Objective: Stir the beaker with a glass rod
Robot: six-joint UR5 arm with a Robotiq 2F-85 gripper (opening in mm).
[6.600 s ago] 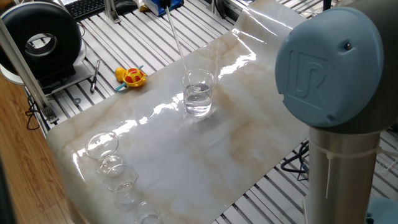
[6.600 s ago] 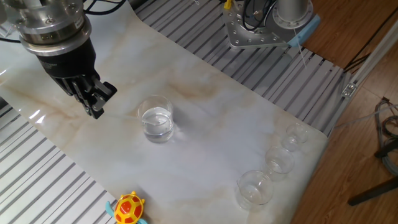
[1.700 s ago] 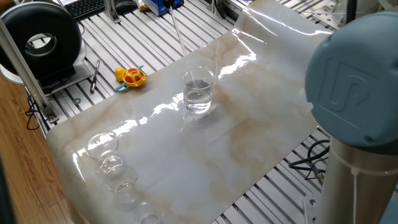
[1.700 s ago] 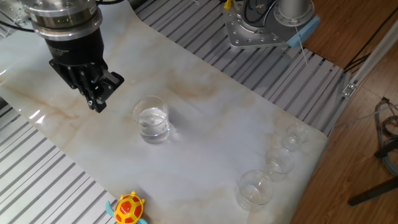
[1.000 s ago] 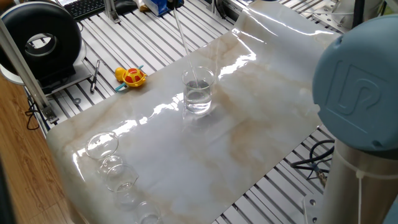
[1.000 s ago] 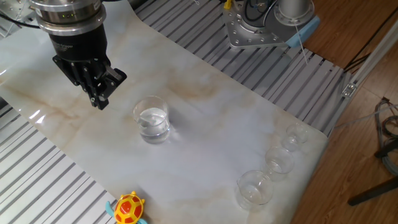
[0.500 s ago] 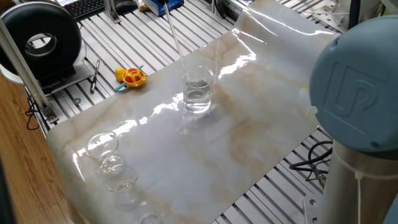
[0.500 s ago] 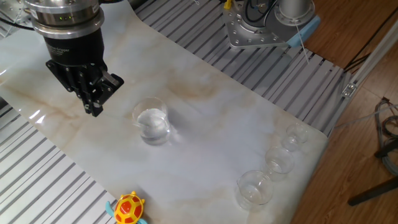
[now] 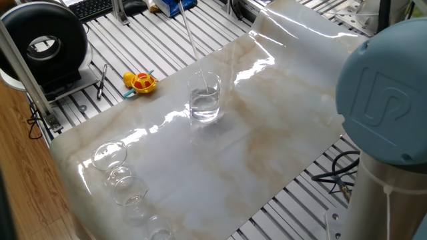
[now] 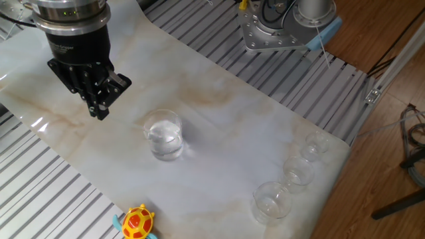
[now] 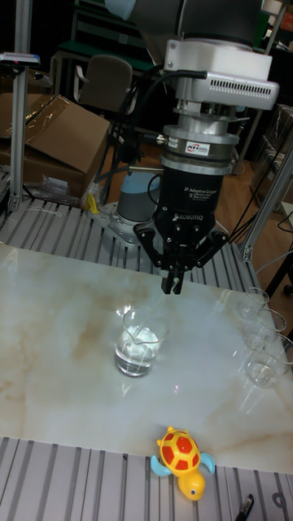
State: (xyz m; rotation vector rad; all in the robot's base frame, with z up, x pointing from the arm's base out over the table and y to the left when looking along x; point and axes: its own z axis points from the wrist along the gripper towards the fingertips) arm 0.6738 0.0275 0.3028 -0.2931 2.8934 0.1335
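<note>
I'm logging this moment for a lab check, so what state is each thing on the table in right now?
beaker: upright on the marble sheet, partly filled with clear liquid.
glass rod: tilted, lower end down inside the beaker.
gripper: shut on the glass rod, above the beaker.
small glass vessels: upright in a row near the sheet's edge; contents unclear.
toy turtle: right side up by the sheet's edge.

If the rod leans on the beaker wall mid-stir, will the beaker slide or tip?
Probably slide: the beaker stands free on a glossy sheet, nothing bracing it. Tipping seems less likely; liquid weighs its lower part. The thin glass rod looks brittle and may snap under side load.
</note>
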